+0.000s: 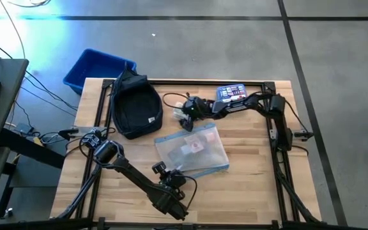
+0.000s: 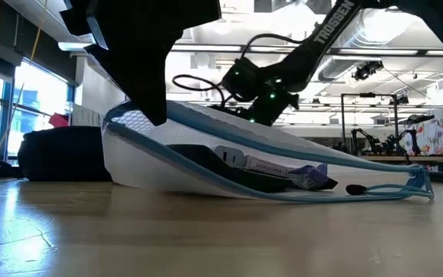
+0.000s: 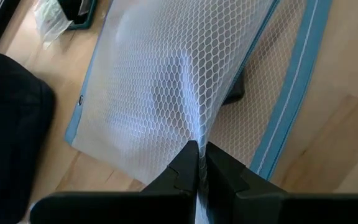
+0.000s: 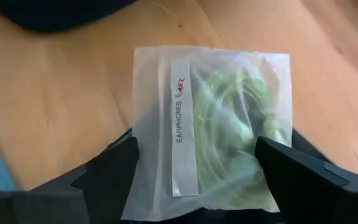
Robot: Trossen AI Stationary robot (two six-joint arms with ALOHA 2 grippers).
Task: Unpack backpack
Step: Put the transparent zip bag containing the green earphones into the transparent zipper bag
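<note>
Left pincer (image 3: 197, 163) clamped tight on the near edge of the mesh pouch (image 1: 191, 150), pinching a fold of netting and lifting that edge off the bench (image 1: 248, 185), as the level view across the bench shows. Looks like a hold to steady or drag the pouch, mid-bench, clear of the bag.

Over on the right: right pincer (image 4: 197, 177) spread wide over a clear packet of earphones (image 4: 213, 140), one finger either side. Cannot tell whether the fingers are touching it. No squeeze visible; packet lying on a flat black item, label up. Could be a set-down just finishing or a pickup about to start, hard to call. In the overhead view, packet (image 1: 185, 117) just right of the backpack (image 1: 135, 106), beside a loop of black cable (image 1: 173, 99).

Backpack itself lying at far left of the bench, dark and slumped, top end towards the far edge, blue bin (image 1: 98, 69) beyond that corner. Unpacking well under way by the look of things: pouch, packet and a colourful boxed item (image 1: 232, 93) at far right already spread across the wood, kept apart, probably for easy gripping.
</note>
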